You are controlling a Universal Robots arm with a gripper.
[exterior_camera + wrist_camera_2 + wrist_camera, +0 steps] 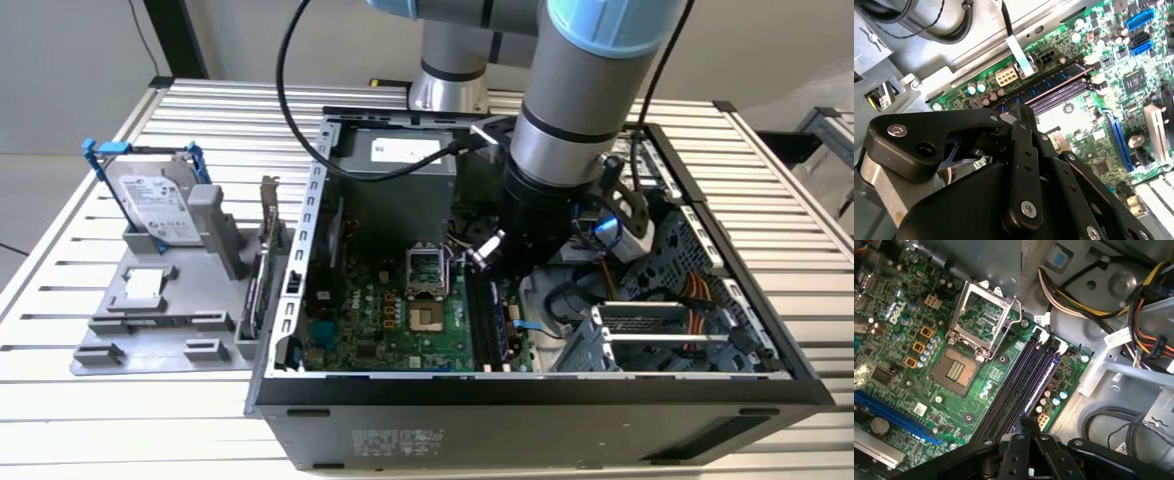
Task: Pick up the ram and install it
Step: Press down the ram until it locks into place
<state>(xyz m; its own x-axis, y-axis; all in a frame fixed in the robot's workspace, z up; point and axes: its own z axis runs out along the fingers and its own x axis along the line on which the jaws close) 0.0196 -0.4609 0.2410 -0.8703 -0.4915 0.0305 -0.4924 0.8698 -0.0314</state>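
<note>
The gripper hangs low inside an open computer case, directly above the motherboard. Its black fingers are drawn together, but I cannot tell whether they pinch anything.

The ram, a thin bluish stick, stands on edge in the outermost of the long black slots. It runs straight out from under the fingertips, and its near end is hidden beneath them. The second wrist view shows the same stick just beyond the fingertips.

Whether it is fully seated cannot be made out.

Likely risks:
- Pressure at one end only could leave the stick tilted, with the far white latch unclosed.
- A slightly misaligned stick could jam or stress the slot.
- Bundled cables lie close beside the gripper and might snag it.
</note>
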